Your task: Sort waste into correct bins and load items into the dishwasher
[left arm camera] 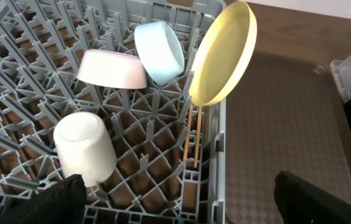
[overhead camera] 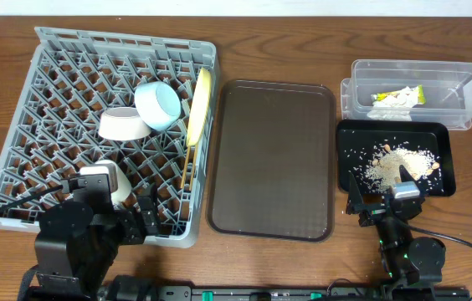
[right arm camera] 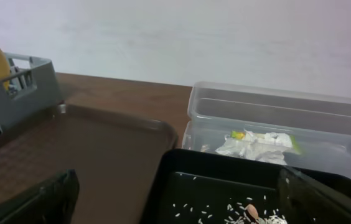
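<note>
The grey dish rack [overhead camera: 60,92] holds the pale pink bowl [overhead camera: 123,124], the light blue bowl [overhead camera: 157,104], the yellow plate [overhead camera: 197,104] on edge, the white cup [overhead camera: 112,180] and the wooden chopsticks [overhead camera: 188,167]. They also show in the left wrist view: cup [left arm camera: 83,147], plate [left arm camera: 223,55], chopsticks [left arm camera: 193,134]. My left gripper [left arm camera: 178,198] is open and empty over the rack's front edge. The clear tub [overhead camera: 437,79] holds the wrapper and white paper [overhead camera: 397,99]. The black tray [overhead camera: 433,138] holds rice scraps [overhead camera: 397,162]. My right gripper [right arm camera: 178,198] is open and empty over the black tray's [right arm camera: 188,165] near edge.
The brown serving tray [overhead camera: 274,159] lies bare between the rack and the bins. It also shows in the right wrist view [right arm camera: 82,149]. The tub [right arm camera: 275,115] stands behind the black tray. A wall runs along the table's far side.
</note>
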Tool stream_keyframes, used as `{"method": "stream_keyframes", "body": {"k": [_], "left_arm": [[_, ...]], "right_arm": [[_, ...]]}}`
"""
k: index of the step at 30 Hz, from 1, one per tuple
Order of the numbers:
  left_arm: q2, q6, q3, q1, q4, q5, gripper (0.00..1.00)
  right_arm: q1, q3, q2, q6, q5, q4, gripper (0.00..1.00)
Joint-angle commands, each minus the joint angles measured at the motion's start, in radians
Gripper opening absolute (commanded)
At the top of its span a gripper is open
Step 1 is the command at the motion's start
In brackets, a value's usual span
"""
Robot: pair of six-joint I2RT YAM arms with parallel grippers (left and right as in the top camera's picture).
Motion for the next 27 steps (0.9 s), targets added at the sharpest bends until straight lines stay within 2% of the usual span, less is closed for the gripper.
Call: {"method": "stream_keyframes", "body": {"k": [1,18,21,24,27], "left_arm": [[-0.002,0.01,0.0,-0.002,0.002,-0.008,0.96],[-0.002,0.01,0.0,-0.002,0.002,-0.008,0.96],[-0.021,0.048,-0.013,-0.002,-0.014,-0.024,0.96],[-0.066,0.077,-0.084,0.004,0.03,-0.024,0.96],[-0.146,0.092,-0.23,0.006,0.143,-0.023,0.96]], "right_arm": [[0.01,-0.001,-0.005,-0.016,-0.015,-0.004,0.99],[0.01,-0.001,-0.005,-0.016,-0.015,-0.004,0.99],[0.01,-0.001,-0.005,-0.016,-0.015,-0.004,0.99],[0.01,-0.001,-0.005,-0.016,-0.015,-0.004,0.99],[0.01,-0.001,-0.005,-0.016,-0.015,-0.004,0.99]]}}
